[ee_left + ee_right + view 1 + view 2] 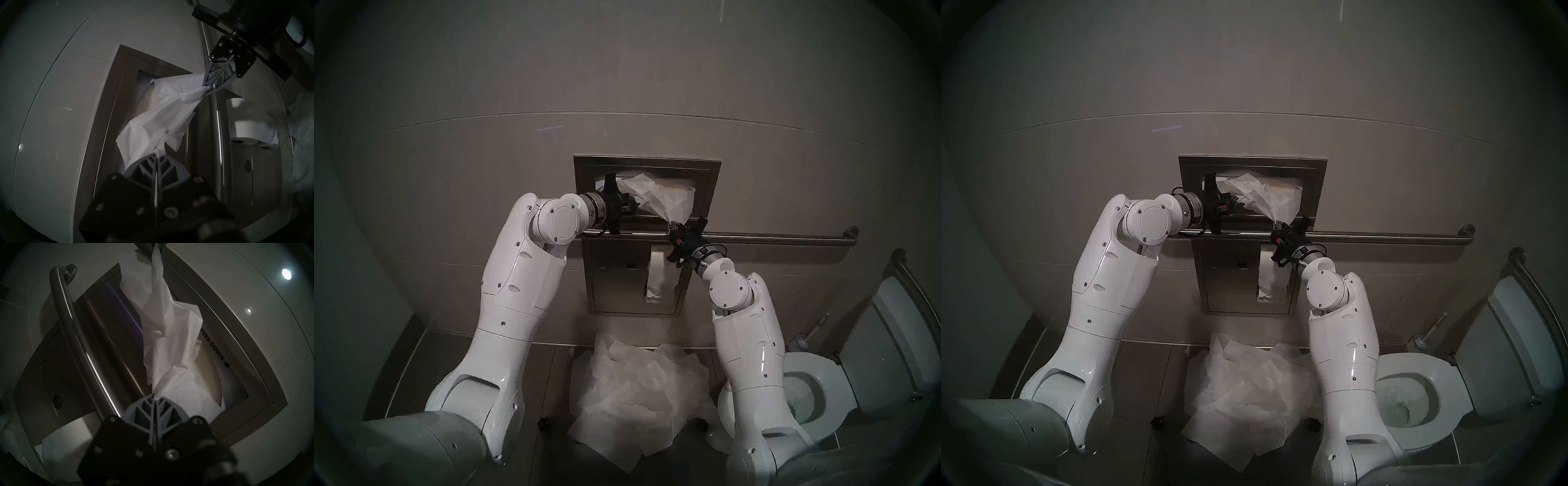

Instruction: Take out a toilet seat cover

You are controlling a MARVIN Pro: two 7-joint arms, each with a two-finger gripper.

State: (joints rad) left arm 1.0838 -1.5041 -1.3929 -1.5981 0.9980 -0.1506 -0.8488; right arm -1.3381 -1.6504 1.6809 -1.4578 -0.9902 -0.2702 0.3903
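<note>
Fingers of both the left gripper and the right gripper are clamped on the toilet seat cover, stretched between them and partly inside the dispenser beyond. Extraction is underway; a release and regrasp with the left gripper is judged next.

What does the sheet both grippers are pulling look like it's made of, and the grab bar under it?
Toilet seat cover: likely thin white tissue paper, matte, wrinkled, slightly see-through. Grab bar: apparently brushed metal, showing a bright streak of reflected light.
</note>
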